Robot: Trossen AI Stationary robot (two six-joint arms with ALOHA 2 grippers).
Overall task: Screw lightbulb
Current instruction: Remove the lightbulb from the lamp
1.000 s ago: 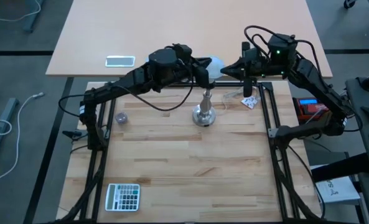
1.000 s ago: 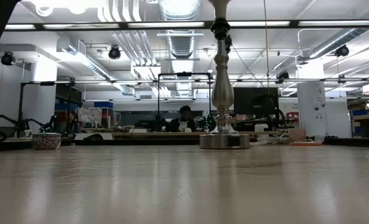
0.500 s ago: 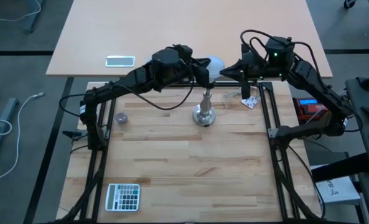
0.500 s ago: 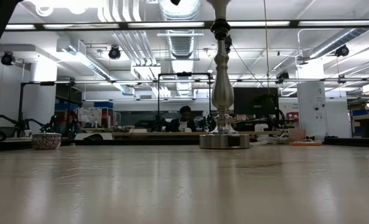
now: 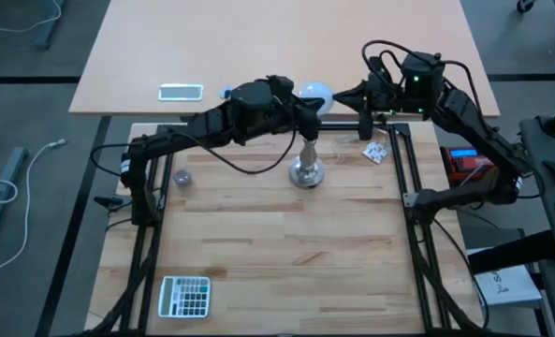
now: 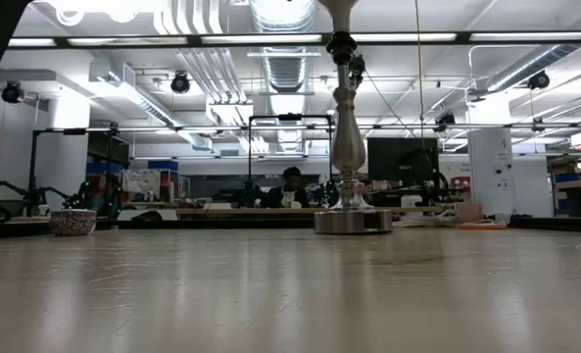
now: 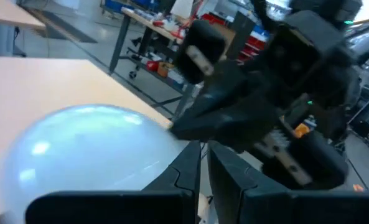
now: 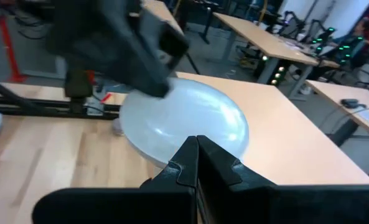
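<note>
The white lightbulb [image 5: 314, 93] is up at the top of the silver stand [image 5: 307, 167], whose round base rests on the wooden table. The low view shows only the stand's stem [image 6: 348, 137]; the join between bulb and stand is hidden. My left gripper [image 5: 306, 109] comes from the table's left with its fingers nearly together, the globe [image 7: 91, 149] beside them. My right gripper [image 5: 341, 95] comes from the right, shut, its tips at the globe [image 8: 184, 121]. My left gripper lies level with the outer side of one finger [image 7: 183, 167] against the globe's side [image 7: 162, 146], reaching in from the table's left. Nothing is between its fingers. My right gripper sets its shut fingertips [image 8: 187, 155] against the globe's opposite side [image 8: 193, 127], coming almost level from the table's right.
On the wooden table lie a calculator [image 5: 184, 295] at the near left, a small round thing [image 5: 183, 176] at the left and a small packet [image 5: 375, 153] at the right. A phone [image 5: 181, 91] lies on the far table. A person [image 6: 290, 184] sits far behind.
My left gripper has moved a little toward the table's right. The bulb now shows slightly more to the left and is less covered between the two grippers. My right gripper has rolled somewhat at the wrist. Neither has opened.
</note>
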